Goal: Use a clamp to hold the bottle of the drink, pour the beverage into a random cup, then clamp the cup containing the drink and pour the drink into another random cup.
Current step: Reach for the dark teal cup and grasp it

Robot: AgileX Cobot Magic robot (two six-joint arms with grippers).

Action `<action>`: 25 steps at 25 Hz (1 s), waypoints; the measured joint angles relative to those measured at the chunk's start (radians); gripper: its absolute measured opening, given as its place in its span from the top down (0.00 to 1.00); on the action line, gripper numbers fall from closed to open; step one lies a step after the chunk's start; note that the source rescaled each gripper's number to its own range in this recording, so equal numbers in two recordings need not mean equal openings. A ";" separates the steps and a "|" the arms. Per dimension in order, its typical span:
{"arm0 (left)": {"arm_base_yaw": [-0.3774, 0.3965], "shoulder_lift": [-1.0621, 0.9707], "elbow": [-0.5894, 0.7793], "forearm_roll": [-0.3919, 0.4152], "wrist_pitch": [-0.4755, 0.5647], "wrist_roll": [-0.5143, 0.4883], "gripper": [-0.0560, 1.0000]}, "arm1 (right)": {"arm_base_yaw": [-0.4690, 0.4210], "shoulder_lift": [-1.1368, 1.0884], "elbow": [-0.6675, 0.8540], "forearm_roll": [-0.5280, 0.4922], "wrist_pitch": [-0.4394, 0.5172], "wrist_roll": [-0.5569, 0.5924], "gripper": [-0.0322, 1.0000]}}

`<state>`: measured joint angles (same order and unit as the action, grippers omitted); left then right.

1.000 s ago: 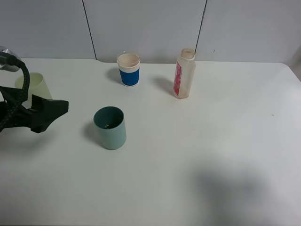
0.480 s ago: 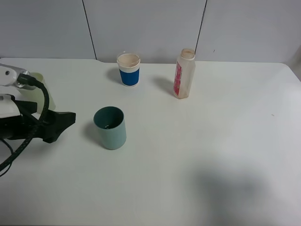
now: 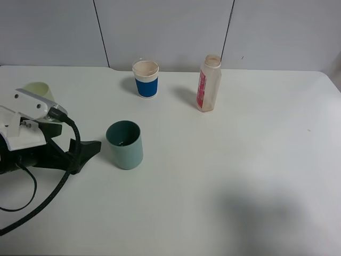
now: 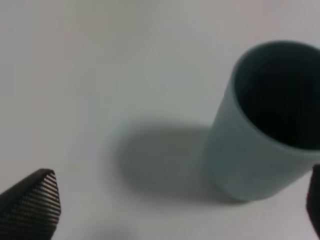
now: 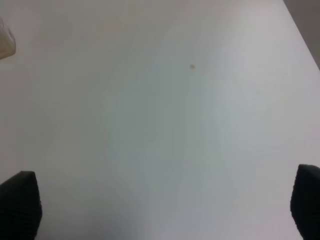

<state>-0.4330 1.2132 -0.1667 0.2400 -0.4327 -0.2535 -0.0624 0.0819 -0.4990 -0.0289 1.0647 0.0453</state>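
Note:
The teal cup [image 3: 124,145] stands upright at the table's middle left, with a little dark liquid at its bottom. My left gripper [image 3: 91,149] is open and empty just left of it, not touching. In the left wrist view the teal cup [image 4: 265,125] stands ahead between the spread fingertips [image 4: 31,204]. The blue paper cup [image 3: 145,79] and the clear drink bottle [image 3: 208,84] with a red label stand at the back. My right gripper [image 5: 162,210] is open over bare table. It is out of the exterior view.
A pale yellow cup [image 3: 38,90] stands at the far left, partly behind my left arm [image 3: 24,136]. A black cable [image 3: 48,197] trails from that arm toward the front. The table's right edge [image 5: 300,35] shows in the right wrist view.
My left arm has moved right and toward the front, bringing its open gripper close beside the teal cup. Cups and bottle have not moved.

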 joint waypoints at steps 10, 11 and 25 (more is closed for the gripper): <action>0.000 0.004 0.096 0.043 -0.091 0.000 0.00 | 0.000 0.000 0.000 0.000 0.000 0.000 0.00; 0.000 0.004 0.104 0.047 -0.102 0.000 0.00 | 0.000 0.000 0.000 0.000 0.000 0.000 0.00; 0.000 0.165 0.115 0.095 -0.372 0.011 0.00 | 0.000 0.000 0.000 0.000 0.000 0.000 0.00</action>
<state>-0.4330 1.3785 -0.0512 0.3353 -0.8043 -0.2425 -0.0624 0.0819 -0.4990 -0.0289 1.0647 0.0453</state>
